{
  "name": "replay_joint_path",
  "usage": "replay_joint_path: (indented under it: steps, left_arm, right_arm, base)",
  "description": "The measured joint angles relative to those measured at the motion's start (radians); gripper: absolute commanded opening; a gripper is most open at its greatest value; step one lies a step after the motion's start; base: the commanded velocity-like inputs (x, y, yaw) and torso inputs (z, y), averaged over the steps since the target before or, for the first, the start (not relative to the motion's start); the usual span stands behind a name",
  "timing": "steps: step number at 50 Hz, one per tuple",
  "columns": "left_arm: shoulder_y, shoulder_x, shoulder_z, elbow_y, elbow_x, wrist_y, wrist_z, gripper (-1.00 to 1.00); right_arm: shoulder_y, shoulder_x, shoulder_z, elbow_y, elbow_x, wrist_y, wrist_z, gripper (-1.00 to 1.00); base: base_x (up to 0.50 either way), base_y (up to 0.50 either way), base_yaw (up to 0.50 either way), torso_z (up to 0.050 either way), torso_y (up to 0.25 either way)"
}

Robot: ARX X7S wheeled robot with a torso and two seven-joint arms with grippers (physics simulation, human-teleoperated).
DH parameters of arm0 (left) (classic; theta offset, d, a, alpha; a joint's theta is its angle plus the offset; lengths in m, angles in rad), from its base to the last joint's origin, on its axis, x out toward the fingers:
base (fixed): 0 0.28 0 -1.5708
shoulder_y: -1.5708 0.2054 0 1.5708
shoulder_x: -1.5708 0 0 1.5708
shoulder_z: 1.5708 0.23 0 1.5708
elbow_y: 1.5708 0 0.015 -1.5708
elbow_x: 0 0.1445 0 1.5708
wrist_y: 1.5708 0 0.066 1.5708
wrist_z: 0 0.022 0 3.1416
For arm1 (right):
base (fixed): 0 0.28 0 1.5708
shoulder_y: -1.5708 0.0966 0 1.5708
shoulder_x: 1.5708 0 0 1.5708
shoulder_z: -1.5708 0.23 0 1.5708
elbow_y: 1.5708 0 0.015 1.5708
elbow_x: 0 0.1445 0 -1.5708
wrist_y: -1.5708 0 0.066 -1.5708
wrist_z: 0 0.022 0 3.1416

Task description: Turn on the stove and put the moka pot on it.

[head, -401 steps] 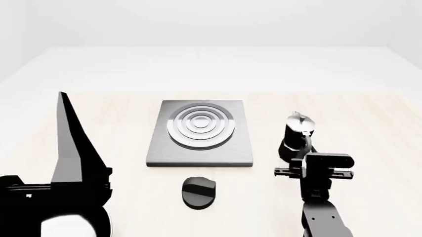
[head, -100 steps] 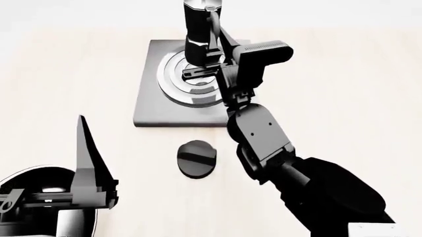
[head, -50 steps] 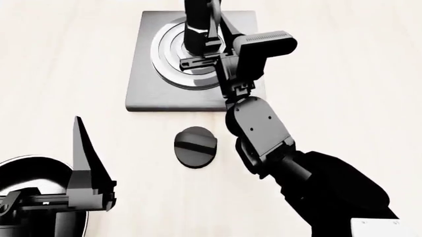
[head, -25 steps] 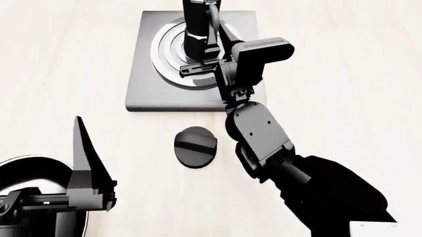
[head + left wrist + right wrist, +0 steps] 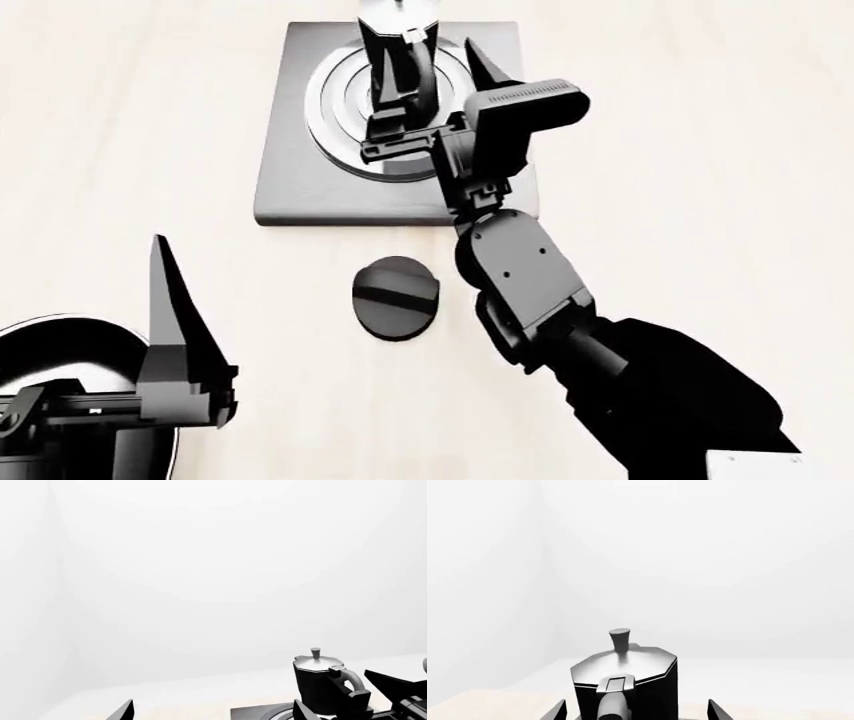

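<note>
I see the moka pot [image 5: 400,60] standing upright on the stove [image 5: 287,180] rings, handle toward my right pincer [image 5: 424,75], whose fingers are spread clear either side. Left pincer [image 5: 180,330] idles near the worktop's near edge; I cannot tell its opening.

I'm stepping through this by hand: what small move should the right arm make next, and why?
Probably draw the right gripper straight back: its jaws look spread either side of the moka pot, which stands upright on the stove burner. Then the knob can be turned.
</note>
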Motion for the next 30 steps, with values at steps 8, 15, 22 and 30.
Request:
replay_joint_path:
  steps: [8, 15, 22, 30]
  left_arm:
    - [-0.004, 0.003, 0.001, 0.004, 0.000, -0.006, 0.003, 1.00]
    - [-0.010, 0.007, 0.002, 0.005, -0.002, -0.011, 0.008, 1.00]
    - [-0.017, 0.009, 0.002, 0.006, -0.006, -0.017, 0.012, 1.00]
    - [-0.026, 0.001, -0.011, 0.016, -0.021, -0.031, 0.010, 1.00]
  right_arm:
    - [-0.001, -0.001, -0.001, 0.001, 0.003, -0.002, -0.010, 1.00]
    - [-0.002, -0.001, -0.001, 0.001, 0.005, -0.008, -0.019, 1.00]
    - [-0.002, -0.001, -0.001, -0.001, 0.005, -0.018, -0.026, 1.00]
    - [0.017, 0.009, 0.000, -0.025, 0.001, -0.028, -0.022, 1.00]
  base:
    - [0.00, 0.00, 0.00, 0.000, 0.000]
    - [0.00, 0.00, 0.00, 0.000, 0.000]
    - [0.00, 0.00, 0.00, 0.000, 0.000]
    - [0.00, 0.00, 0.00, 0.000, 0.000]
